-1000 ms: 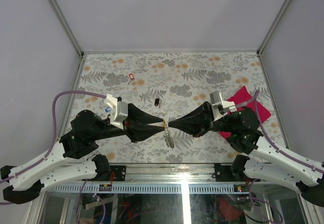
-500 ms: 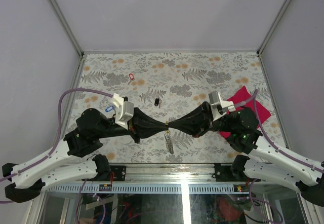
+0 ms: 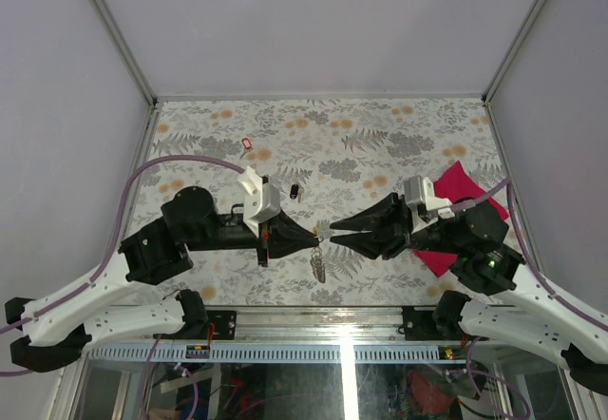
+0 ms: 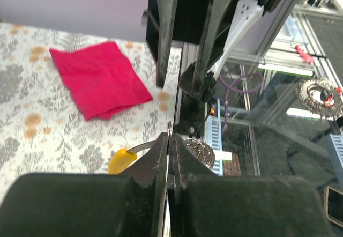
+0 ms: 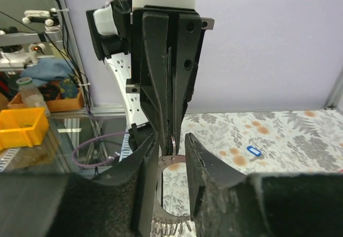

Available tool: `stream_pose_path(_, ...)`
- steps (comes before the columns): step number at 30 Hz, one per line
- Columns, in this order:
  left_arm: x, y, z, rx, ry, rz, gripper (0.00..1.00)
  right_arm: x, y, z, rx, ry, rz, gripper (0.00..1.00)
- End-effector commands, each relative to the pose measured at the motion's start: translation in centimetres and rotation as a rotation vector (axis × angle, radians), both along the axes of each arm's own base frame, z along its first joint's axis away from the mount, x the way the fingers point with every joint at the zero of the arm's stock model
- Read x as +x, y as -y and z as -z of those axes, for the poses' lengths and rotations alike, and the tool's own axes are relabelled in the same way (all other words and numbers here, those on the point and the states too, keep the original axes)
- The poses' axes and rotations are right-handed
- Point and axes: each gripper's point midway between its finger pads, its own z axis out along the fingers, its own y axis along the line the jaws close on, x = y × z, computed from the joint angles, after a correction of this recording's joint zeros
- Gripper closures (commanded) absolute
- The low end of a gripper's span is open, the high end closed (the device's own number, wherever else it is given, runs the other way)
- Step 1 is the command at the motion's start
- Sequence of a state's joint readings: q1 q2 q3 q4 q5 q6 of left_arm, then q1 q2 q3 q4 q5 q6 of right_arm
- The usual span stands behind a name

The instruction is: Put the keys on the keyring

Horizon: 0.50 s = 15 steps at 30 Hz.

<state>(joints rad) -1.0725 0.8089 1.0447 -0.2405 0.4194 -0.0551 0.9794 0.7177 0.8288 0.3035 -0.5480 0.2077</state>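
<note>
My left gripper [image 3: 316, 240] is shut on the thin silvery keyring [image 3: 319, 264], which hangs below its tips above the near middle of the table. In the left wrist view the shut gripper [image 4: 170, 140] pinches the ring's edge, with the grey loop [image 4: 140, 146] and its yellow piece [image 4: 122, 161] to the left. My right gripper [image 3: 333, 233] is open, tip to tip with the left. In the right wrist view the ring [image 5: 173, 147] stands between its open fingers [image 5: 198, 162]. A black key [image 3: 294, 190], a red key [image 3: 247, 143] and a blue key [image 5: 253, 151] lie on the table.
A magenta cloth [image 3: 454, 180] lies at the right, partly under the right arm, and shows in the left wrist view [image 4: 99, 79]. The floral table [image 3: 380, 125] is walled by a metal frame. A coiled metal spring [image 4: 201, 151] hangs with the keyring.
The right gripper has opened and drawn back to the right. The left arm has swung right and rolled its wrist, and its gripper has shut on the keyring.
</note>
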Motion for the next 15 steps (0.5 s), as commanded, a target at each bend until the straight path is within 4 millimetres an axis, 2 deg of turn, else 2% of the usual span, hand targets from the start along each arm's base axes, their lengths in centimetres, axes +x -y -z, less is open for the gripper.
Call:
stream_pose_path(1, -0.1, -0.9, 2.3, 0.185, -0.015, 0.004, 1.00, 0.7, 1.7, 1.3, -0.116, 0.038, 0.097, 0.65)
stream_pose_path(6, -0.1, -1.3, 4.7, 0.342, -0.057, 0.016, 1.00, 0.2, 2.5, 4.9, -0.238, 0.090, 0.086, 0.62)
stream_pose_path(10, 0.3, -1.3, 5.6, 0.447, -0.078, 0.015, 1.00, 0.0, 2.7, 6.4, -0.264, 0.118, 0.075, 0.62)
stream_pose_path(15, 1.3, -1.4, 7.3, 0.604, -0.104, -0.010, 1.00, 0.5, 1.9, 7.9, -0.269, 0.167, 0.068, 0.62)
